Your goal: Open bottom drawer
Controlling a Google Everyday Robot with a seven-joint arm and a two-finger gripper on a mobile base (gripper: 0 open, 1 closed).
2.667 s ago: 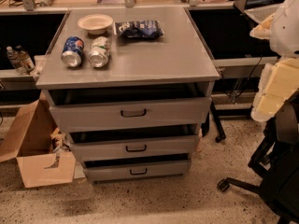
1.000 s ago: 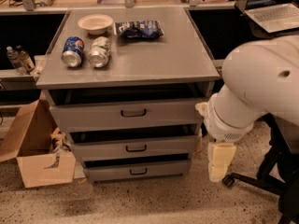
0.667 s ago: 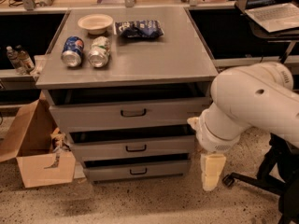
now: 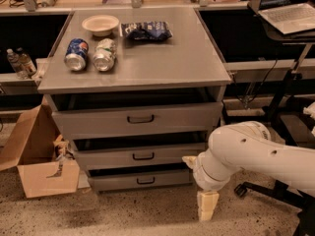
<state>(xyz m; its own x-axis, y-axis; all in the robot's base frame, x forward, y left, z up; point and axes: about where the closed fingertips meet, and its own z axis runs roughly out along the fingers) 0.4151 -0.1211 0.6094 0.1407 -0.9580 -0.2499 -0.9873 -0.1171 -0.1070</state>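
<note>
The bottom drawer (image 4: 118,181) is the slim grey front lowest in the grey cabinet, with a small black pull (image 4: 145,181) at its centre. It stands a little out from the cabinet, with a dark gap above it. My white arm (image 4: 246,154) reaches in from the right. My cream gripper (image 4: 206,206) hangs pointing down near the floor, just right of and in front of the drawer's right end. It touches nothing.
The middle drawer (image 4: 103,159) and top drawer (image 4: 88,122) sit above. The cabinet top (image 4: 162,58) holds two cans (image 4: 91,54), a bowl (image 4: 100,24) and a snack bag (image 4: 146,30). An open cardboard box (image 4: 39,161) stands at the left, a chair base (image 4: 256,188) at the right.
My arm has swung in from the right and dropped lower. The gripper has moved left and down to the floor beside the bottom drawer. The drawers have not moved.
</note>
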